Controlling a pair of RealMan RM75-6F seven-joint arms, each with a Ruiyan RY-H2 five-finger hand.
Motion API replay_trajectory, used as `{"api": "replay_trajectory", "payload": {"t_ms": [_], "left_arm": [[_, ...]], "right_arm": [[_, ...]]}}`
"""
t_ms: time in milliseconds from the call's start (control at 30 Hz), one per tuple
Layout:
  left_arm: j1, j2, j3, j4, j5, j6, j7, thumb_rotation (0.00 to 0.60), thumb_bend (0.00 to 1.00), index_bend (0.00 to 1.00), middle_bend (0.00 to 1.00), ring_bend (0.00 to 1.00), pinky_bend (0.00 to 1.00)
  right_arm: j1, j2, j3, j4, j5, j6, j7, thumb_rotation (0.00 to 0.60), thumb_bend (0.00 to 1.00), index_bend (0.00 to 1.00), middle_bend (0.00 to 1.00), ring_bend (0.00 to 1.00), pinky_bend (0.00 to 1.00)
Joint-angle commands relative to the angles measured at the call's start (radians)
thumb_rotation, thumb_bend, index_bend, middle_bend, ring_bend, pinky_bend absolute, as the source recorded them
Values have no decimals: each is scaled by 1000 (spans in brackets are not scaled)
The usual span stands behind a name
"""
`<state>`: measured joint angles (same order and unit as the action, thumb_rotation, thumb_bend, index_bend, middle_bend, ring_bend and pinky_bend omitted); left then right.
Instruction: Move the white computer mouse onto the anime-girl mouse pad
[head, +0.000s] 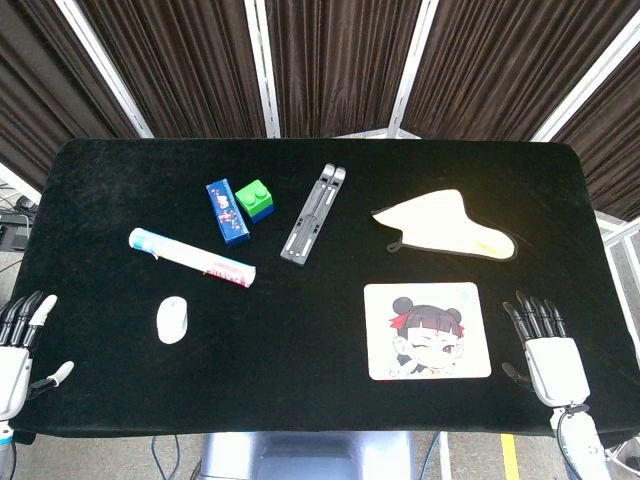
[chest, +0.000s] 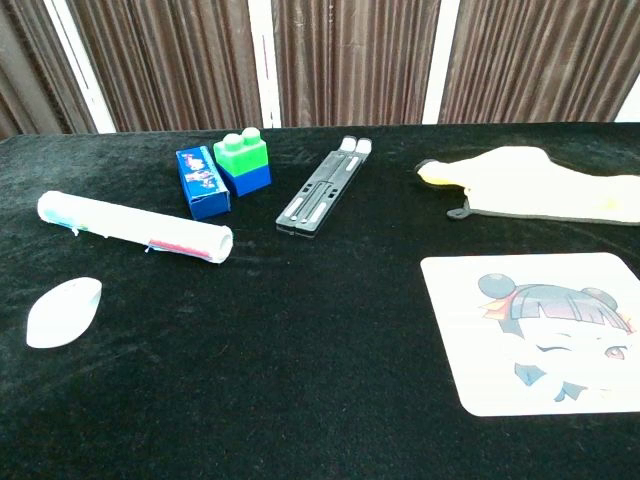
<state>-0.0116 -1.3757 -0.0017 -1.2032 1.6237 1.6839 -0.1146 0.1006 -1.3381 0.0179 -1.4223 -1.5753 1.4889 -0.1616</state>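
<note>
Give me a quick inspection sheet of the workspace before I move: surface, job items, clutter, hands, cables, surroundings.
Surface: black cloth-covered table, flat.
Job's things: white computer mouse lies near the front left, untouched; anime-girl mouse pad lies front right, nothing on it.
Clutter: rolled white tube, blue box, green-and-blue toy brick, grey folding stand, pale yellow mitt.
Hands: left hand open at the left table edge; right hand open, just right of the pad.
Cables: some below the table's front edge and at far left.
Surroundings: dark curtains with white frames behind.
</note>
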Motion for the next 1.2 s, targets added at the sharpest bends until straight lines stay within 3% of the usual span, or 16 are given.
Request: {"api": "replay_trajectory", "payload": {"t_ms": [33, 600, 867, 1200], "left_arm": [[-1, 0, 1, -1, 4, 1, 5, 600, 128, 0, 0, 0, 0], [-32, 9, 20, -23, 30, -54, 62, 600, 129, 6, 0, 0, 0], [-95, 51, 16, -58, 88, -90, 141, 600, 136, 93, 0, 0, 0], [-237, 131, 34, -95, 158, -272, 185, 600, 137, 200, 0, 0, 0]], "right_arm": [[-2, -1, -1, 5, -3, 3, -1, 600, 146, 89, 0, 0, 0], [-9, 3, -5, 13, -2, 6, 15, 600, 146, 89, 0, 0, 0], [-15, 7, -2, 19, -7, 22, 40, 600, 147, 89, 0, 0, 0], [-15, 3, 2, 29, -19, 37, 48, 600, 150, 89, 0, 0, 0]]}}
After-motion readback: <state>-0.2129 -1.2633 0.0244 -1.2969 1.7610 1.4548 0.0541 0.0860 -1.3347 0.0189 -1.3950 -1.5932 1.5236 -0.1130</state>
